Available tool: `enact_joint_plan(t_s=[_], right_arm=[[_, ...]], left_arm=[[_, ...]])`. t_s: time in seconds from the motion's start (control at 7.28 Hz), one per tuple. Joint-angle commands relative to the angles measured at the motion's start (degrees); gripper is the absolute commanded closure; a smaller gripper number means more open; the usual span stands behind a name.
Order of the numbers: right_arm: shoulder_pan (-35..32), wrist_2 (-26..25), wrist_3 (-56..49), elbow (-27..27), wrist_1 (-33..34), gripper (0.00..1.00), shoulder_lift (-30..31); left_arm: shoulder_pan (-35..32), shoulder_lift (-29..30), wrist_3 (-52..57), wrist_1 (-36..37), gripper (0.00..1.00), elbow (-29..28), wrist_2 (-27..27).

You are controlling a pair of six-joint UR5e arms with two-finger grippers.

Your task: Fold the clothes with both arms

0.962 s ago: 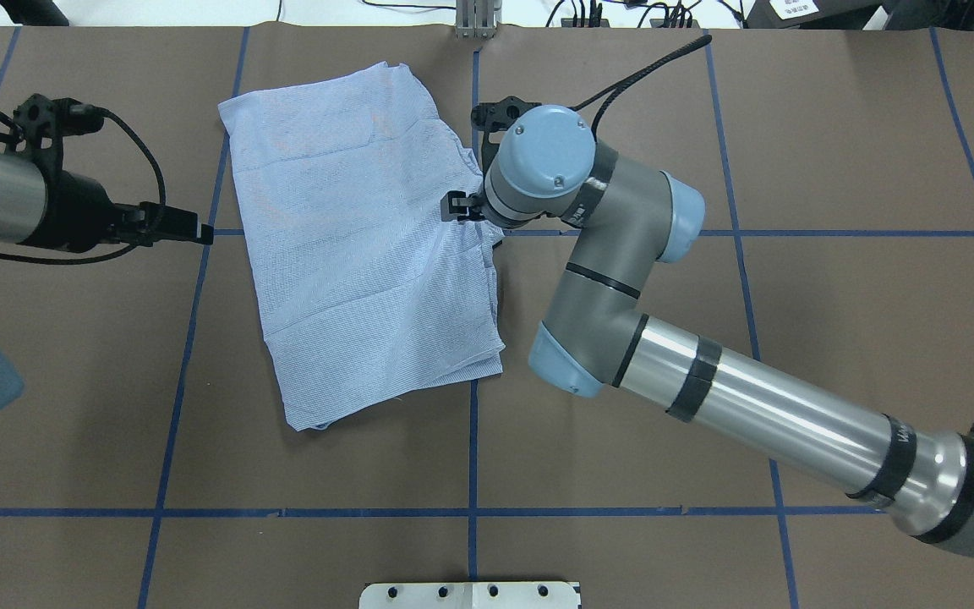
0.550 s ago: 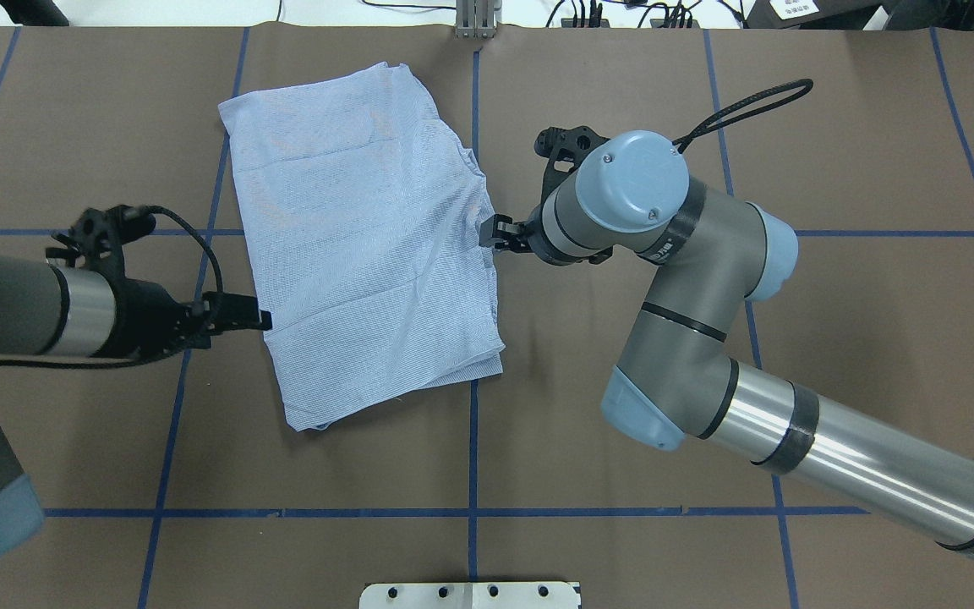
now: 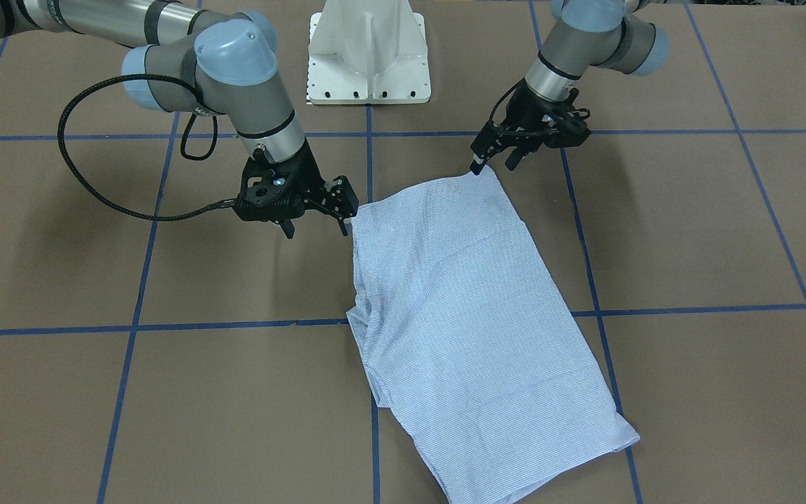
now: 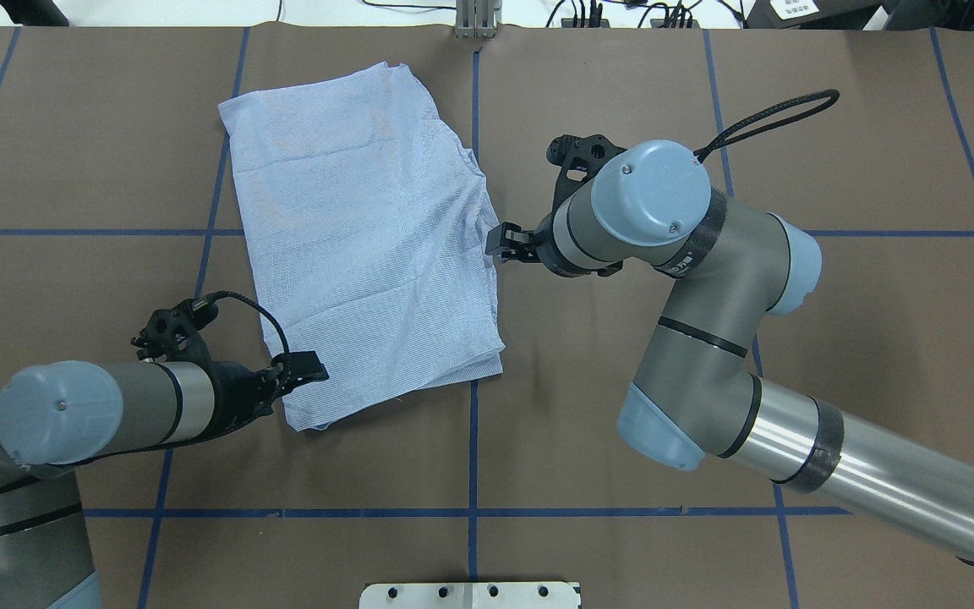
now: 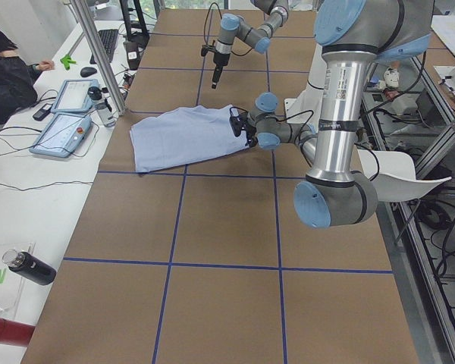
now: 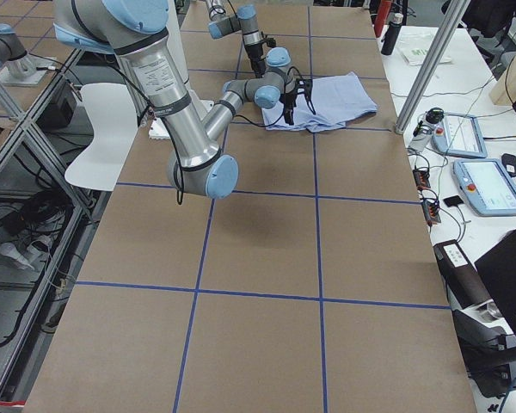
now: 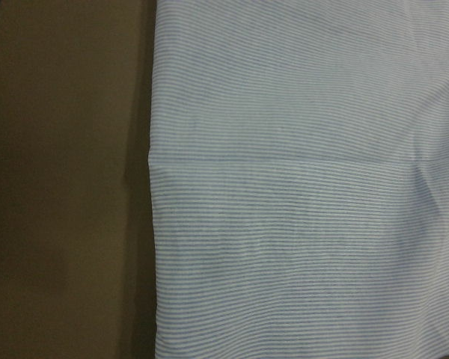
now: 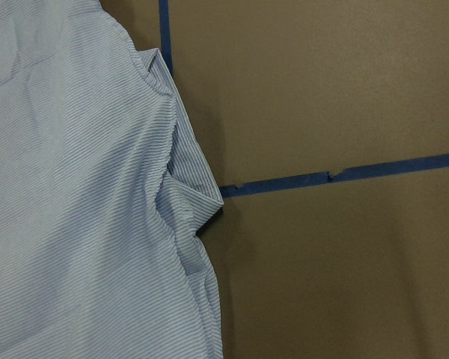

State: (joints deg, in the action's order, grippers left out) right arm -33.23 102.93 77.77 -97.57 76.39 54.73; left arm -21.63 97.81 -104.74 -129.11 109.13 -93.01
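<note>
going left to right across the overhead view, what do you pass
left arm → shirt → right gripper → right arm

Setting: robotics lab. Evidence:
- Two tubular arms (image 4: 791,440) on a white pedestal (image 3: 369,52).
- Surface (image 4: 622,550) covered in brown sheet and gridded with blue tape (image 4: 472,440).
- Aluminium frame post (image 5: 98,57) at its left edge.
- White side bench (image 5: 15,197) carrying teach pendants (image 5: 61,133), a keyboard (image 5: 106,42) and loose cables.
</note>
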Motion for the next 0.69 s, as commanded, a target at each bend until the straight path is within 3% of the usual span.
enact_joint_plan(t_s=[0.0,0.55], right_arm=[[0.0,0.0,0.0,-0.1,0.0,0.00,0.0],[0.0,0.0,0.0,-0.1,0.0,0.00,0.1]], left_arm=[[0.4,1.3,-1.8,0.0,0.18,-2.5,1.3],[1.9,0.7,-1.3,0.5,0.19,-2.3,0.9]])
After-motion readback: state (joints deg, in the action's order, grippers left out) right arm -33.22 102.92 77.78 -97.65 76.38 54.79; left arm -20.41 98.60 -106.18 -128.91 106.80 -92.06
